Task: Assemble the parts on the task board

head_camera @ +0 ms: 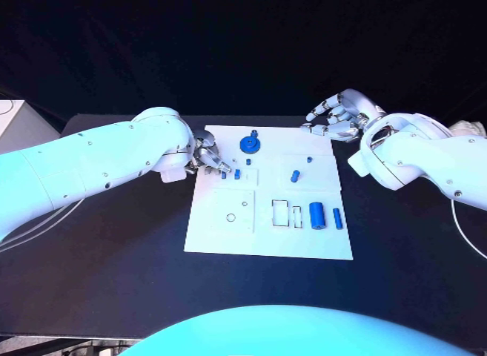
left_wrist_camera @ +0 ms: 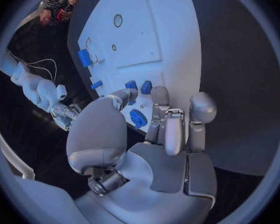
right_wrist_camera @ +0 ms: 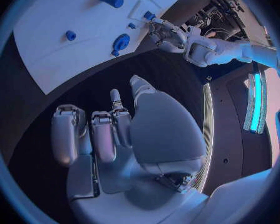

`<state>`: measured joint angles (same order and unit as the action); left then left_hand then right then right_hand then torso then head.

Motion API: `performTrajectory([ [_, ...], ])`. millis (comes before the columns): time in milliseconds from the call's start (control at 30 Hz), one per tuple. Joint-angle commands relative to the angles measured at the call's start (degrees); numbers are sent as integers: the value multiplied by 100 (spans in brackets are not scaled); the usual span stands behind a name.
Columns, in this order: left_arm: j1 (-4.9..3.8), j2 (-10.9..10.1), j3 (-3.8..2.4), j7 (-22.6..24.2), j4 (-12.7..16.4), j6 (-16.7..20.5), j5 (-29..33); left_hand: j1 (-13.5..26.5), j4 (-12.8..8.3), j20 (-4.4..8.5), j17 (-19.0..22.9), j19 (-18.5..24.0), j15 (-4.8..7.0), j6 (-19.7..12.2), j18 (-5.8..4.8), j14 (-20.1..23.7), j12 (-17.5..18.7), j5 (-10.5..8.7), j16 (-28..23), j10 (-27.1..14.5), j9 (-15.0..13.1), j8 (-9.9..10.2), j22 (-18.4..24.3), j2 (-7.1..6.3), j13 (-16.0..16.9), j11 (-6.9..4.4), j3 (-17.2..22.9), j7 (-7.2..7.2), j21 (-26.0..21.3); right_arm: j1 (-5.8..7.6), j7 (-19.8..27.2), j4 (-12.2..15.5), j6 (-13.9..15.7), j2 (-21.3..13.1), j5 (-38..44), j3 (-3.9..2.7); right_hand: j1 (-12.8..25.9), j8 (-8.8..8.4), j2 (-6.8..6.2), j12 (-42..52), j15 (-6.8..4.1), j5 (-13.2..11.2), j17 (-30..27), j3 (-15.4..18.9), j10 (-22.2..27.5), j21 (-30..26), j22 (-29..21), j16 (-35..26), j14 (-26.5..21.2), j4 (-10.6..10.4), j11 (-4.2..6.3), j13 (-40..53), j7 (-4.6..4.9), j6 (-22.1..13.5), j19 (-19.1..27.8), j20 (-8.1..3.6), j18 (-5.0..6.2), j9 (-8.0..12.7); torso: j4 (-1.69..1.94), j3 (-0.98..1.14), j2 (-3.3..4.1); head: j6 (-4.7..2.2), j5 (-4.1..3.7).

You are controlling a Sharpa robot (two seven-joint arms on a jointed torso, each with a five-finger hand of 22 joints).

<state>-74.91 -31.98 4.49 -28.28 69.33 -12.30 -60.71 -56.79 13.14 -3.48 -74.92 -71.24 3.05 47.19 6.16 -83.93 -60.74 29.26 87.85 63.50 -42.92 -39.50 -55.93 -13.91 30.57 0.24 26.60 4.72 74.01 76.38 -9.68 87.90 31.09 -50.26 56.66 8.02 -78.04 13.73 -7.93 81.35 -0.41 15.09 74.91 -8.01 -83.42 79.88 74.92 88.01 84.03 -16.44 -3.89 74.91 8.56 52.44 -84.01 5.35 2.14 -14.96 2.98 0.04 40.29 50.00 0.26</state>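
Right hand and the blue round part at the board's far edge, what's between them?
Bare board and black table; head view shows nothing between right hand and round part.

The black table [head_camera: 115,282] stands before a dark background. Beside its far left corner stands a pale box [head_camera: 17,126] with a thin cable on top. In the right wrist view, a bright cyan light strip [right_wrist_camera: 257,103] glows.

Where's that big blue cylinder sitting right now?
In the head view, the blue cylinder lies on the white task board, in its near right part, between an outlined slot and a thinner blue pin, well away from both hands.
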Motion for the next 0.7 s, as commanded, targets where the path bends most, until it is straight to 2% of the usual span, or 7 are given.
performTrajectory([
  [33,12,-19,-3,-12,36,207,16,-105,144,-13,-968,2,-26,43,70,-394,-34,-191,-33,-13,10,-16,6,0,0,24,-160,-16,-25,-4,46,-1,-38,0,28,-1,48,22,10,-12,-22,-8,1150,-37,17,-39,685,-33,502,-7,16,816,2,-23,-194,-19,50,-9,1,0,-1,0,-4],
  [133,12,-43,-14,-3,67,303,67,-157,256,-13,-968,-2,-27,43,70,-395,-44,-317,-32,-11,19,-17,4,-10,1,25,-255,-14,-27,-5,47,-4,-37,1,28,-1,48,22,10,-12,-22,-8,1150,-37,17,-39,685,-33,502,-7,16,816,2,-23,-194,-19,50,-9,2,-3,0,0,-10],
  [233,12,-81,-34,2,100,371,100,-208,356,-15,-970,-11,-28,46,70,-396,-63,-632,-30,-7,39,-21,2,28,2,27,-456,-15,-30,-8,49,-6,-38,2,27,-1,48,22,10,-12,-22,-8,1150,-37,17,-39,685,-33,502,-7,16,816,2,-23,-194,-19,50,-9,0,0,-3,0,-9],
  [500,12,-207,-117,285,225,772,251,-219,361,-15,-947,5,-29,42,76,-388,-68,-815,-40,-15,55,-22,33,58,-14,26,-611,-16,-49,-12,53,-6,-29,-4,24,-1,55,23,6,-15,-22,-5,1142,-41,19,-45,681,-39,500,-8,16,814,4,-33,-192,-20,51,-7,3,4,-3,0,-13],
  [600,12,-266,-147,744,291,1041,549,-348,353,-39,-723,206,-67,-96,130,-285,12,-816,-145,-198,84,18,337,131,-174,69,-678,36,-222,-13,58,-10,-25,-6,22,-1,55,23,6,-15,-22,-5,1142,-41,19,-45,681,-39,500,-8,16,814,4,-33,-192,-20,51,-7,1,5,-6,0,-16],
  [667,12,-300,-159,1135,337,1233,766,-622,341,-115,-133,847,-155,-365,293,52,95,-792,-453,-532,140,83,1262,169,-206,170,-683,133,-788,-13,61,-13,-21,-8,21,-1,55,23,6,-15,-22,-5,1142,-41,19,-45,681,-39,500,-8,16,814,4,-33,-192,-20,51,-7,2,8,-7,0,-19],
  [700,12,-315,-163,1325,358,1322,850,-754,338,-140,-30,937,-184,-458,318,128,95,-793,-505,-633,164,96,1373,147,-210,204,-693,175,-880,-13,62,-14,-18,-10,20,-1,55,23,6,-15,-22,-5,1142,-41,19,-45,681,-39,500,-8,16,814,4,-33,-192,-20,51,-7,2,10,-5,0,-26],
])
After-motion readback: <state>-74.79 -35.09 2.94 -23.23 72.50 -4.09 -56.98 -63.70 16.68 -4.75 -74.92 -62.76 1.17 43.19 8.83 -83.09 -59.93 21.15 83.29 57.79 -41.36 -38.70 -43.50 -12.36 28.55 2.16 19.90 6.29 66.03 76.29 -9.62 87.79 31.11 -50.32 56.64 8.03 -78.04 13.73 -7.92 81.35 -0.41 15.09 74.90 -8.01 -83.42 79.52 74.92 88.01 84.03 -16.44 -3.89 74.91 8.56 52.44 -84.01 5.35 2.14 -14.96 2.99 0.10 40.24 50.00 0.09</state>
